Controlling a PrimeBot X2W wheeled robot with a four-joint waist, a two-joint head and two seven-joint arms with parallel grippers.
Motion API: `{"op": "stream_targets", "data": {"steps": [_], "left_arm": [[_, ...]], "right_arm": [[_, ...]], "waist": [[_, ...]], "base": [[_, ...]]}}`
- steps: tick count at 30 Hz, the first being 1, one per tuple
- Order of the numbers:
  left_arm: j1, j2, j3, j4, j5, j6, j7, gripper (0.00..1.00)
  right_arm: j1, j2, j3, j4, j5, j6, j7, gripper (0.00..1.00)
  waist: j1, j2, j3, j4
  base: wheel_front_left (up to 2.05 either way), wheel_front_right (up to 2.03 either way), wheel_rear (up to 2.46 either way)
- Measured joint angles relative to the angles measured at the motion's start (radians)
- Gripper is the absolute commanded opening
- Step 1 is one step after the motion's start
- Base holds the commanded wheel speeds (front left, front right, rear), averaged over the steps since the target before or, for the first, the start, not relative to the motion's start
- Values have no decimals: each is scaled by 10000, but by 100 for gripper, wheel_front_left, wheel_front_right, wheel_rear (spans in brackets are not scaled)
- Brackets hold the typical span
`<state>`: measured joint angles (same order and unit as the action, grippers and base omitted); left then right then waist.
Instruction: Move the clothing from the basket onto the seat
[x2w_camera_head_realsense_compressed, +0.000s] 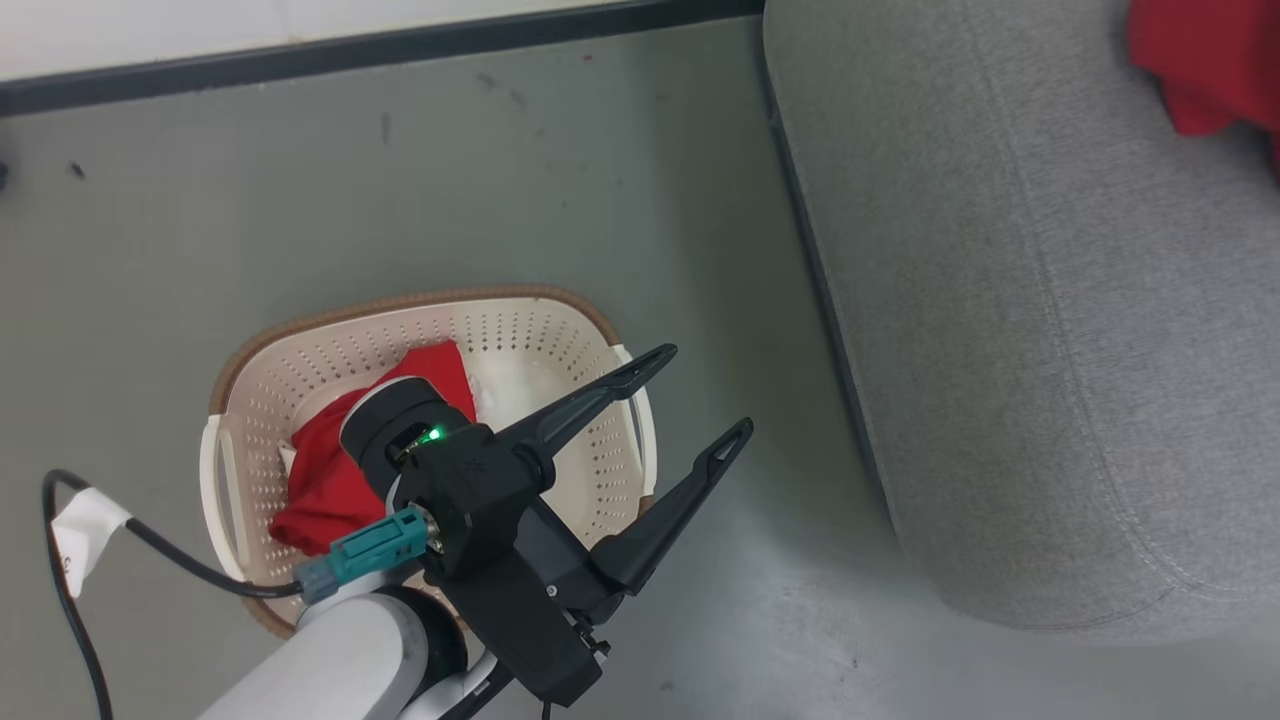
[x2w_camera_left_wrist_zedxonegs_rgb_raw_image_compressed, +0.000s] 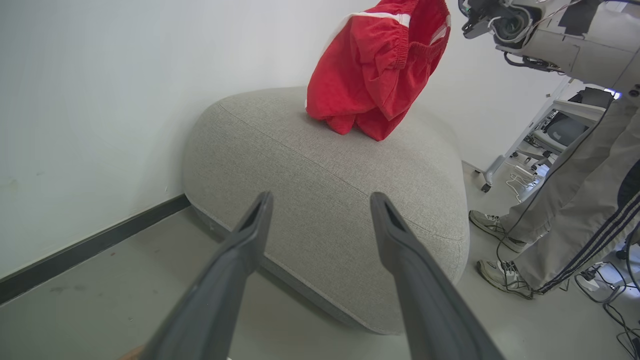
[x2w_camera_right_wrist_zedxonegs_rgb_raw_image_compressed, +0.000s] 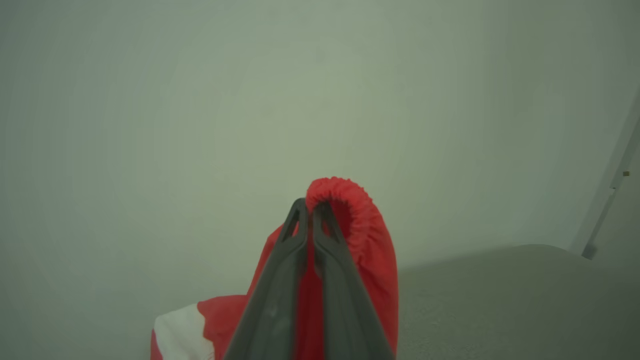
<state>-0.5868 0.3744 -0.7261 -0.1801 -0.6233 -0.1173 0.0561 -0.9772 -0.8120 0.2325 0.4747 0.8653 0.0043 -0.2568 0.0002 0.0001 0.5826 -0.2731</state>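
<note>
While the right tool (x2w_camera_right_wrist_zedxonegs_rgb_raw_image_compressed: 310, 205) pinches a red garment (x2w_camera_left_wrist_zedxonegs_rgb_raw_image_compressed: 380, 65) by its waistband, hem apparently touching the seat (x2w_camera_left_wrist_zedxonegs_rgb_raw_image_compressed: 325, 165), the left tool (x2w_camera_head_realsense_compressed: 705, 390) hangs wide open over the basket (x2w_camera_head_realsense_compressed: 540, 330) holding a second red garment (x2w_camera_head_realsense_compressed: 320, 480); next, likely: release, then reach in.

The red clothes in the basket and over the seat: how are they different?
The basket garment lies crumpled in the basket; the hanging garment dangles, bottom resting on the seat. The right end effector is shut on the hanging garment; nothing grips the basket garment. Both are bright red.
</note>
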Motion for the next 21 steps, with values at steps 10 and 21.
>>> {"op": "stream_targets", "data": {"steps": [10, 21], "left_arm": [[-185, 15, 21, 196, -59, -61, -65, 100], [-251, -21, 2, 554, -121, -63, -330, 100]], "right_arm": [[815, 548, 1266, 1779, -556, -169, 736, 0], [849, 848, 1927, 3158, -546, -113, 2560, 0]], "waist": [[-2, 0, 396, 294], [-3, 0, 215, 439]], "base": [[0, 0, 0], [0, 0, 0]]}}
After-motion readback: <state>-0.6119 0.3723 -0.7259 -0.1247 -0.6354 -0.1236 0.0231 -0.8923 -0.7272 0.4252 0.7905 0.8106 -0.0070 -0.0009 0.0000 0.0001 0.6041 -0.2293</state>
